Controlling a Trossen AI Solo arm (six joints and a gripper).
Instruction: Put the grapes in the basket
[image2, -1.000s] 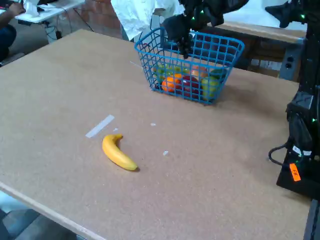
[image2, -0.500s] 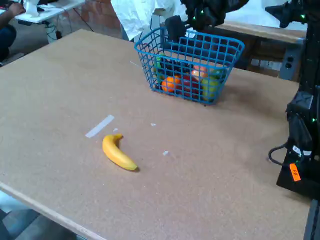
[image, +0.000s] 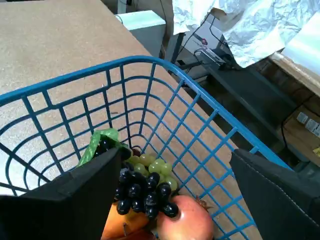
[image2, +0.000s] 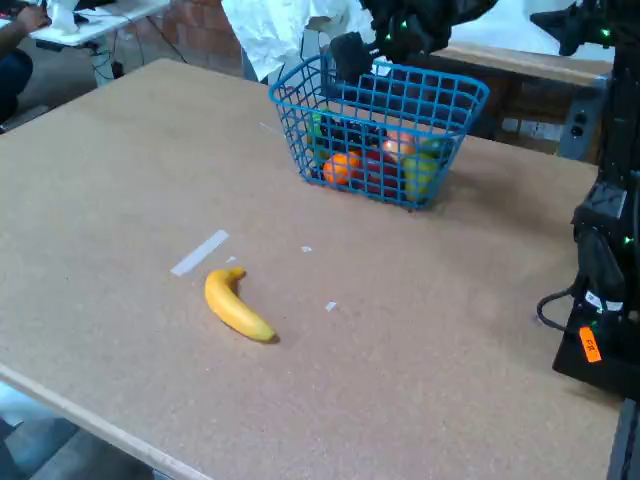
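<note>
Dropped a second ago: black grapes (image: 142, 192) now inside blue basket (image: 210, 107), on the pomegranate (image: 185, 220) at 5 o'clock. Claw (image: 172, 195) wide open, empty. Task probably complete.

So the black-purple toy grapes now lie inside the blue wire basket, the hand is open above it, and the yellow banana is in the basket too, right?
Not quite: the yellow banana lies on the brown tabletop, well outside the blue wire basket, as the fixed view shows. The black-purple toy grapes do lie inside, with the hand open above, per the wrist view.
</note>
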